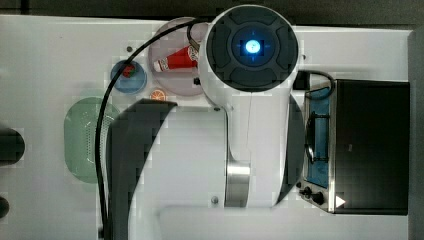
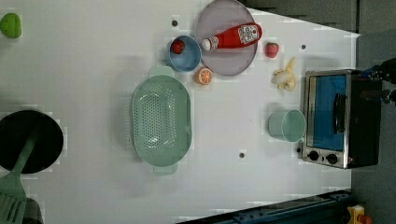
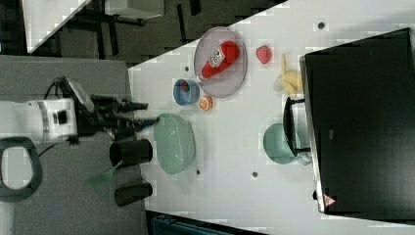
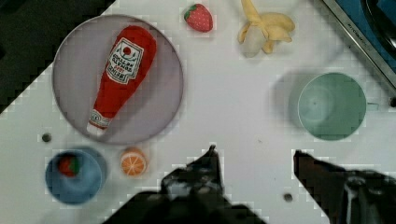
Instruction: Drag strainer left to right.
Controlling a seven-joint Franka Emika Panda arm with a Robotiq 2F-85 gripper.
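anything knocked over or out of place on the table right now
The ketchup bottle lies on its side across the grey plate rather than standing. A peeled banana sits loose beside the toaster oven. The strainer rests upright and level.

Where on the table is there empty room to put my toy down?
In the left view, a wide bare patch lies between the strainer and the mint cup. More bare table stretches from the strainer toward the green ball. It is crowded around the plate with the ketchup bottle, blue bowl and orange slice.
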